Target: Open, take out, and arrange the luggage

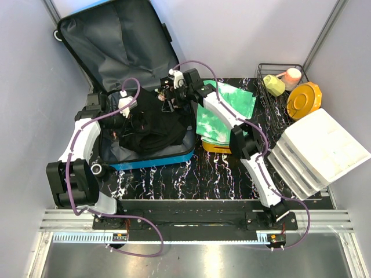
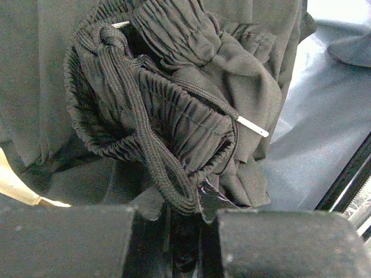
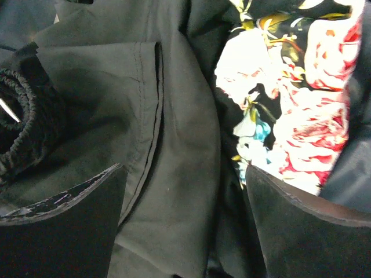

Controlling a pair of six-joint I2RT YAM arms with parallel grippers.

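The blue luggage point(image 1: 153, 159) lies open at the table's left, its dark grey lined lid point(image 1: 116, 40) leaning against the back wall. A heap of black clothes point(image 1: 153, 127) fills its base. My left gripper point(image 1: 123, 113) is down in the base's left side. In the left wrist view its jaws point(image 2: 177, 231) stand close together, with the looped drawstring of the black trousers point(image 2: 174, 116) pinched between them. My right gripper point(image 1: 168, 98) hovers over the heap's far side. In the right wrist view it point(image 3: 185, 197) is open over black fabric point(image 3: 174, 145), with a floral garment point(image 3: 290, 98) beside it.
A green cloth point(image 1: 223, 110) lies right of the suitcase over a yellow object point(image 1: 214, 147). A wire rack point(image 1: 264, 69) at the back right holds cups and a yellow lid point(image 1: 304, 99). A white drawer unit point(image 1: 319, 150) stands at the right edge.
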